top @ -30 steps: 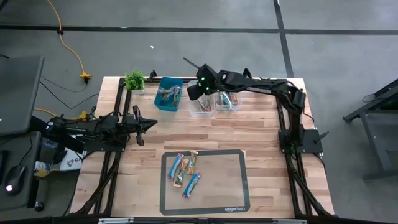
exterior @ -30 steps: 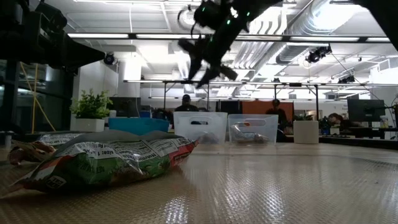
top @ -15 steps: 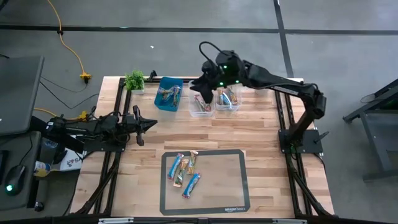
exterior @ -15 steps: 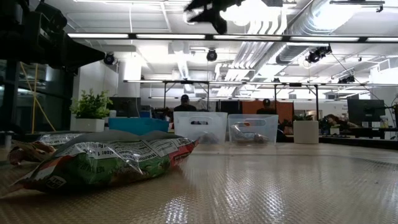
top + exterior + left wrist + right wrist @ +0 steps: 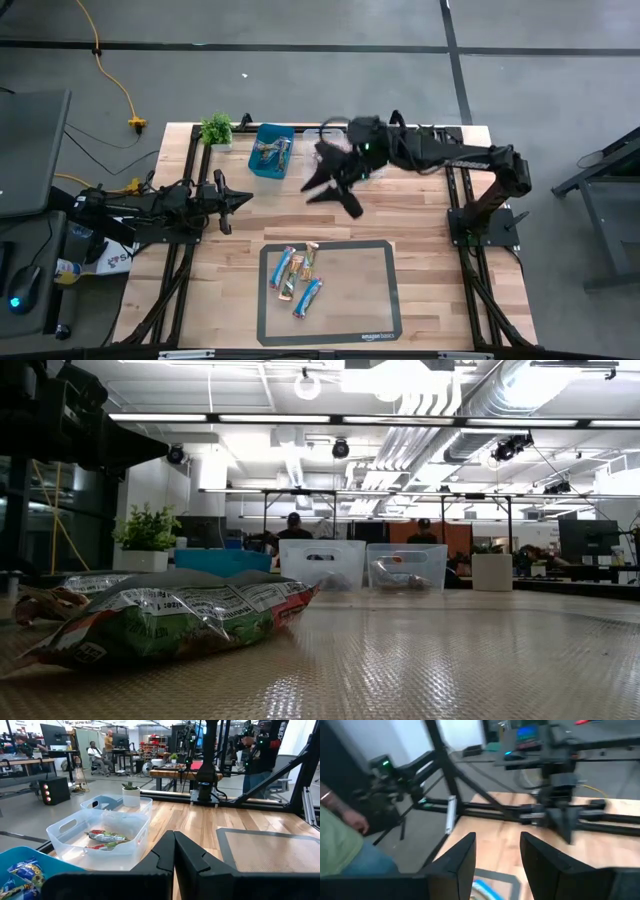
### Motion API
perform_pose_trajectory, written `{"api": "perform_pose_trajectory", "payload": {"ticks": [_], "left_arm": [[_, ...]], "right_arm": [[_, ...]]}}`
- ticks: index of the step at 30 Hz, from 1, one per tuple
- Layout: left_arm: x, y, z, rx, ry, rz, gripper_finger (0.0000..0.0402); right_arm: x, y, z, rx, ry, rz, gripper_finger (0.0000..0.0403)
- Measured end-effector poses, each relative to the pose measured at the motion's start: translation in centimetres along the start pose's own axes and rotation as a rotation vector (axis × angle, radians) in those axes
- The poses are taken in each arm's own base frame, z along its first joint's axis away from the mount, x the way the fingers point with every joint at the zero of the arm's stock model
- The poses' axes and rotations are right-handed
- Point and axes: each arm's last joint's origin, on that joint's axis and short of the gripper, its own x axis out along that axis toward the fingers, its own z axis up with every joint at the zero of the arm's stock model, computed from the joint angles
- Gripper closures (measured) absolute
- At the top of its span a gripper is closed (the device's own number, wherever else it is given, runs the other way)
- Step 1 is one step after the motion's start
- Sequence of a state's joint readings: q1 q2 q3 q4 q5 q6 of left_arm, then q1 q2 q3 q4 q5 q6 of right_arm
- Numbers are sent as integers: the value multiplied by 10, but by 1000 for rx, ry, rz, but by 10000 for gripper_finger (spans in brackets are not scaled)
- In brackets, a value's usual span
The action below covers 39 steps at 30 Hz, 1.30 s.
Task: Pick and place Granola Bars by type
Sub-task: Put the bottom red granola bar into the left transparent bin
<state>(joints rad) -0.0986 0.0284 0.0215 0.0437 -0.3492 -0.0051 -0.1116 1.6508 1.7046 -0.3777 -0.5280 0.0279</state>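
Observation:
Several granola bars [image 5: 296,276] lie in a loose cluster on the left part of the dark-rimmed mat [image 5: 372,300]; in the low view they fill the near left [image 5: 170,618]. More blue-wrapped bars lie in the teal bin [image 5: 270,150]. One clear bin [image 5: 102,837] holds bars with red and green wrappers. My right gripper [image 5: 330,186] hangs open and empty high above the wood between the bins and the mat; its two fingers [image 5: 456,857] stand apart with nothing between them. My left gripper [image 5: 240,200] is shut and level at the table's left side.
A small potted plant [image 5: 216,129] stands at the far left corner. A second clear bin [image 5: 120,804] sits beside the first along the far edge. A person's arm and clothing [image 5: 337,845] show beyond the table in the right wrist view.
My right gripper has risen from over the clear bins, gone out of the low view's top, and swung toward the table's near edge, rolling as it went. Its fingers stay apart. The bars and bins have not moved.

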Motion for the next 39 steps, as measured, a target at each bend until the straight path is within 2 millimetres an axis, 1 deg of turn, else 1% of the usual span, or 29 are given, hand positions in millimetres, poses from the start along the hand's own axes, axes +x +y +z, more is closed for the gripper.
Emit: {"api": "perform_pose_trajectory", "payload": {"ticks": [3, 7, 10, 15, 20, 24, 27, 30, 34, 37, 39], "left_arm": [[0, 0, 0, 0, 0, 0, 401], [0, 0, 0, 0, 0, 0, 401], [0, 0, 0, 0, 0, 0, 401], [0, 0, 0, 0, 0, 0, 401], [0, 0, 0, 0, 0, 0, 401], [0, 0, 0, 0, 0, 0, 401], [0, 0, 0, 0, 0, 0, 401], [0, 0, 0, 0, 0, 0, 401], [0, 0, 0, 0, 0, 0, 401], [0, 0, 0, 0, 0, 0, 401], [0, 0, 0, 0, 0, 0, 401]], "right_arm": [[9, 17, -1, -11, 12, 23, 265], [21, 33, -5, -10, 35, 27, 265], [37, 41, -15, -10, 84, 15, 265], [75, 51, -42, 14, 192, 58, 265], [124, 63, -84, 66, 323, 137, 265], [154, 73, -114, 55, 393, 169, 265], [170, 79, -135, -6, 445, 161, 265], [181, 84, -150, -94, 477, 126, 265], [191, 93, -166, -235, 524, 115, 265], [196, 100, -176, -369, 555, 124, 265], [198, 104, -182, -422, 579, 111, 265]]}}
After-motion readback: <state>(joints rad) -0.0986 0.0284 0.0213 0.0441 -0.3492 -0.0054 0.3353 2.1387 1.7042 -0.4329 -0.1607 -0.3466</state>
